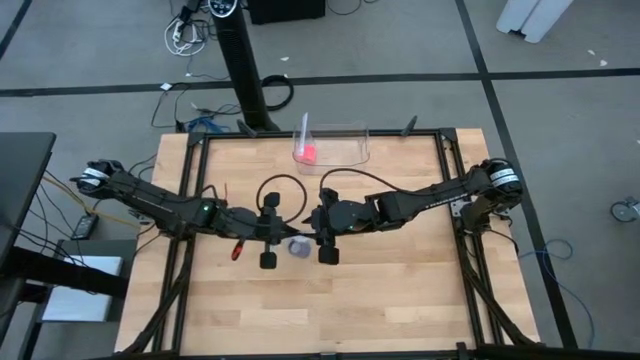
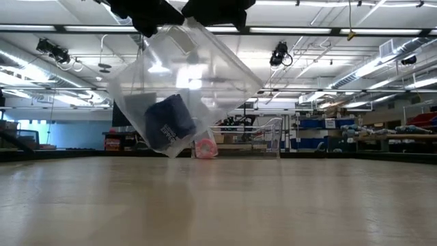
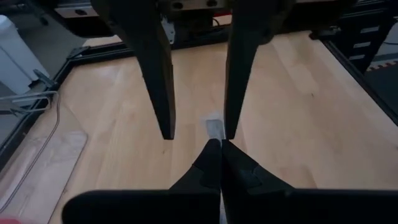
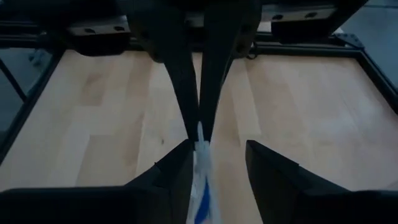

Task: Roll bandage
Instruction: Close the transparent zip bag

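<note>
**Mid-table: roll looks done, bandage bagged and held aloft**

High view: at table centre, left gripper and right gripper tip to tip, small clear bag between them, bluish inside. At 12 o'clock near the back edge, clear container with a pink object in it, well apart from the grippers.

Low view: bag hung from above, tilted, off the wood. Bandage inside as a compact dark-blue roll, down in the bag's low corner at 7 o'clock. Nothing else seen in the bag. Pink object far behind.

Left wrist view: left jaws pressed together, pinching the bag's edge. Opposite, right gripper's fingers spread wide.

Right wrist view: right jaws spread, gripping nothing, bag hanging just beside one finger. Left gripper across, clamped on the bag's top.

Progress, as a judgement: rolling prob. finished and roll already bagged. Left to do, if anything: set bag down or close it. Can't tell whether the bag mouth is sealed.
</note>
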Controlling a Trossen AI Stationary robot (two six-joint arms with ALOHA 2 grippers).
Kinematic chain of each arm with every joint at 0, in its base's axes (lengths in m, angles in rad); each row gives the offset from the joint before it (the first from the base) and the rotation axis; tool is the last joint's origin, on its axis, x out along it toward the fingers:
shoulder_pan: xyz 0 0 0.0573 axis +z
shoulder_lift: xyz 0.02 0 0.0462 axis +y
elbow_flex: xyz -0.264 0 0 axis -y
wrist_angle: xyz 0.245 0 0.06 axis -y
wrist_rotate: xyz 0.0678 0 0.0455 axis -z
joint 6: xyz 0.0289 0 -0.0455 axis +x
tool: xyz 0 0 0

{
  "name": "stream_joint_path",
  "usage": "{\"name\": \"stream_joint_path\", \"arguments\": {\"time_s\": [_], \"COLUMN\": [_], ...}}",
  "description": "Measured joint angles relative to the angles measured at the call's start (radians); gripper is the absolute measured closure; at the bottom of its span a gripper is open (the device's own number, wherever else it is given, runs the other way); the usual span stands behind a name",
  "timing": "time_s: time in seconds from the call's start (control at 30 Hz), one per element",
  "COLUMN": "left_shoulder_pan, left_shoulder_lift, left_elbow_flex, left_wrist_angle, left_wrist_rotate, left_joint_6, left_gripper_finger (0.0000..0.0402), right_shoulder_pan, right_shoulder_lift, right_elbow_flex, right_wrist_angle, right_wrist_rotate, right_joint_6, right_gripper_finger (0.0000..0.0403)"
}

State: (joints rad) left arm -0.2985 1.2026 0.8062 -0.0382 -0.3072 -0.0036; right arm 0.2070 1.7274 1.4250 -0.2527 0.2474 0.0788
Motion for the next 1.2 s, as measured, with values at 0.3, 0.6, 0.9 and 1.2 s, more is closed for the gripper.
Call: {"name": "stream_joint_path", "arguments": {"time_s": [0.3,0.6,0.9,1.2], "left_shoulder_pan": [-0.005,-0.005,-0.004,-0.005], "left_shoulder_lift": [-0.002,-0.002,-0.011,-0.012], "left_elbow_flex": [0.0,0.008,0.025,0.028], "left_wrist_angle": [0.002,0.005,-0.003,0.03], "left_wrist_rotate": [-0.018,-0.043,-0.05,-0.083], "left_joint_6": [-0.004,-0.024,-0.031,-0.04], "left_gripper_finger": [0.0401,0.0401,0.0401,0.0401], "right_shoulder_pan": [0.003,0.0,0.002,0.011], "right_shoulder_lift": [-0.004,-0.005,-0.009,-0.006], "right_elbow_flex": [0.0,0.001,0.005,0.002], "right_wrist_angle": [-0.007,-0.035,-0.063,-0.166], "right_wrist_rotate": [-0.009,-0.039,-0.026,-0.026], "right_joint_6": [0.0,-0.001,-0.007,0.024], "right_gripper_finger": [0.032,0.0379,0.0382,0.0381]}}
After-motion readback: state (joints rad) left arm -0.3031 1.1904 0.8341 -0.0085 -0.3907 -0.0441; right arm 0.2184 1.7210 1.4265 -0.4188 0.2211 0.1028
